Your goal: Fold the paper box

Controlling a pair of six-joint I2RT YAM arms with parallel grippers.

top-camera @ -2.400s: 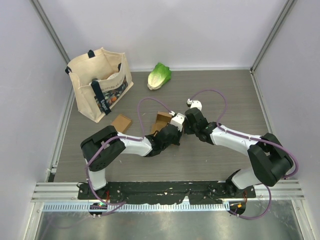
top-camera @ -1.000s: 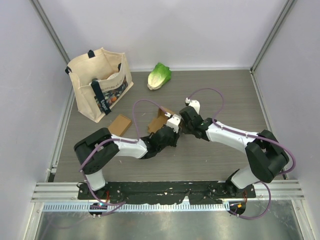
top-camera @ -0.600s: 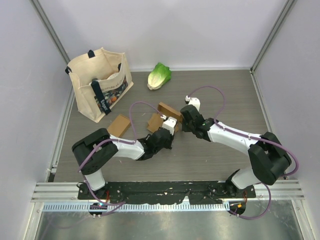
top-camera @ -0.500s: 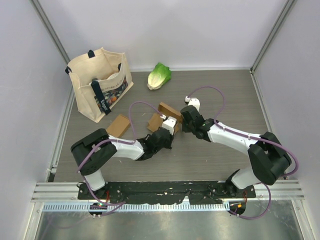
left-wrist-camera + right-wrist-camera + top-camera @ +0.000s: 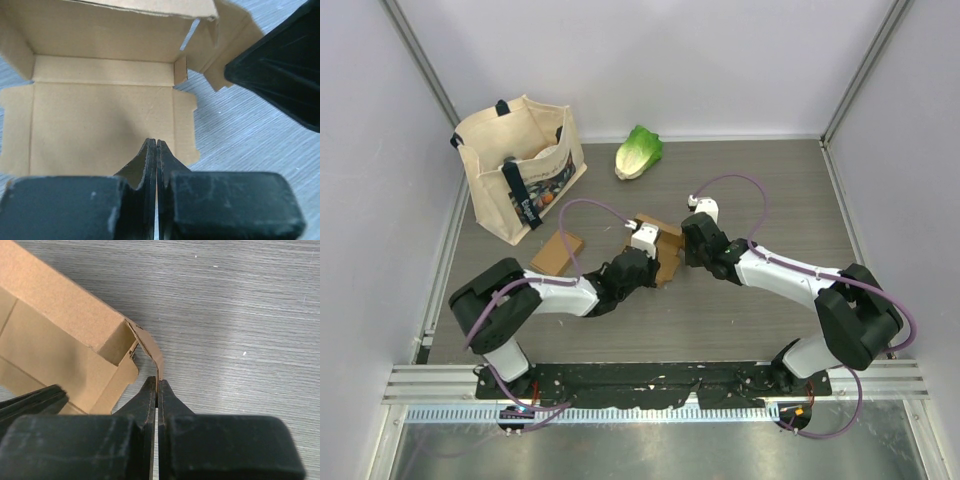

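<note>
Bench (image 5: 770, 190) of grey wood grain under everything. Cloth tote bag (image 5: 520, 165) standing at the far left corner, open at the top, with dark handles. Paper box (image 5: 100, 120) of brown card near the middle of the bench, between the two arms, only partly formed. Floor panel flat on the bench, one long wall raised at its far side, side flaps hanging loose. Green lettuce head (image 5: 638, 152) lying near the far edge, well apart from both arms. Second flat piece of brown card (image 5: 558, 252) to the left of the box, near the bag. Left fingers (image 5: 156, 150) pressed together with nothing seen between them, tips over the near edge of the floor panel. Right fingers (image 5: 157, 387) closed narrow on a thin curved flap at one corner of the box.
</note>
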